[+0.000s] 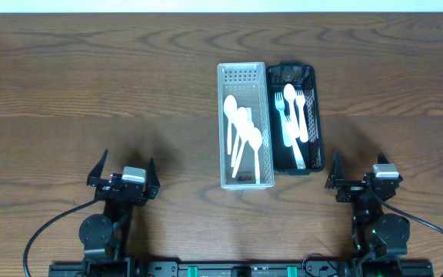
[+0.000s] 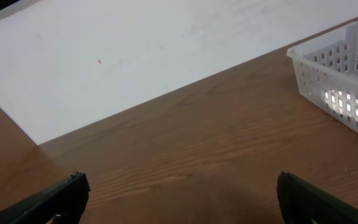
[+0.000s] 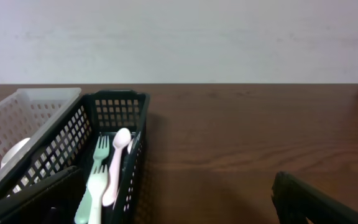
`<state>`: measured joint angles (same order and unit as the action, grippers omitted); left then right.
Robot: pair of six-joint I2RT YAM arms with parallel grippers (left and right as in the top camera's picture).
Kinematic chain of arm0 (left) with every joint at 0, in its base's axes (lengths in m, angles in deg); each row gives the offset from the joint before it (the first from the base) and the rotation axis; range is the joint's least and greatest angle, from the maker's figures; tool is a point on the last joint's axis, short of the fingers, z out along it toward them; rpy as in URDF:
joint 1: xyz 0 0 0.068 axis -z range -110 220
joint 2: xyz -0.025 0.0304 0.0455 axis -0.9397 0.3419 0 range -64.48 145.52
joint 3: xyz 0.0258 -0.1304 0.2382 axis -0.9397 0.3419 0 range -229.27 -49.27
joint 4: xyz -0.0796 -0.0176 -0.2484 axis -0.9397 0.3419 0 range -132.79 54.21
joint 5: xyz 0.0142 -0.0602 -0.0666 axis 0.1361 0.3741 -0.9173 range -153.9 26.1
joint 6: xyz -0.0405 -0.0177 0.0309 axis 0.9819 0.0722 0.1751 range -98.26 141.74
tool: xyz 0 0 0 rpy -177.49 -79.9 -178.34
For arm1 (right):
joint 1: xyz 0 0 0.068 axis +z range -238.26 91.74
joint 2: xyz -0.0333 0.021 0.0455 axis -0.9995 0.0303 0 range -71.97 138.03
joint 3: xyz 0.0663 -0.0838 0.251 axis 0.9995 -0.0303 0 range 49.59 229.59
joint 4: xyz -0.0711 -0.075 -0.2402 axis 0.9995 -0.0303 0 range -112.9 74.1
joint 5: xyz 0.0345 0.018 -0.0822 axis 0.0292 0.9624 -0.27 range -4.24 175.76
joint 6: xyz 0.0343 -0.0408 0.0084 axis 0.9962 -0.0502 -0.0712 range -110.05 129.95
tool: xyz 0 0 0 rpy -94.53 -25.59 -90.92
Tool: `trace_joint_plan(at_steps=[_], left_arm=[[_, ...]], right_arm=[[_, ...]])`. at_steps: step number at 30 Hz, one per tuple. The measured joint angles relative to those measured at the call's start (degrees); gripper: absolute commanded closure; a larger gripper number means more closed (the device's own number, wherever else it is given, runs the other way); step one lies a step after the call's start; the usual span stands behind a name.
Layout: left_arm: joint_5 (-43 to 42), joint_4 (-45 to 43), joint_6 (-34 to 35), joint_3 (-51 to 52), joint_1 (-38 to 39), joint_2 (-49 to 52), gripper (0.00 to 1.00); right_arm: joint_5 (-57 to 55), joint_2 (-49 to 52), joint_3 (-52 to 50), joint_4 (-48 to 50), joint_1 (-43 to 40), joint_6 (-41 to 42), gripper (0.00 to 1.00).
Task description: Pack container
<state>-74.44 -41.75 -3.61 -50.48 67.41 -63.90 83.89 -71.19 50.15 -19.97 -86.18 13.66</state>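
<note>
A white perforated basket point(image 1: 244, 77) stands mid-table and holds several white spoons point(image 1: 241, 127). A black perforated basket point(image 1: 314, 115) touches its right side and holds pale green and white forks and a spoon point(image 1: 291, 115). My left gripper point(image 1: 123, 173) is open and empty near the front left, well clear of both baskets. My right gripper point(image 1: 360, 173) is open and empty just front-right of the black basket. The right wrist view shows the black basket point(image 3: 138, 124) with a green fork point(image 3: 95, 174) and a pink spoon point(image 3: 117, 165). The left wrist view shows the white basket's corner point(image 2: 334, 81).
The bare wooden table point(image 1: 91, 92) stretches around the baskets. A white wall point(image 3: 179, 37) lies beyond the far table edge. Cables run from both arm bases at the front edge.
</note>
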Motion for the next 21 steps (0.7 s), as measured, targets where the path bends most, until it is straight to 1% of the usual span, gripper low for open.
trace_joint_plan(at_steps=[21], left_arm=[[0.02, 0.0, 0.0, 0.0, 0.0, 0.0, 0.02]], right_arm=[[0.44, 0.0, 0.0, -0.02, 0.0, -0.13, 0.01]])
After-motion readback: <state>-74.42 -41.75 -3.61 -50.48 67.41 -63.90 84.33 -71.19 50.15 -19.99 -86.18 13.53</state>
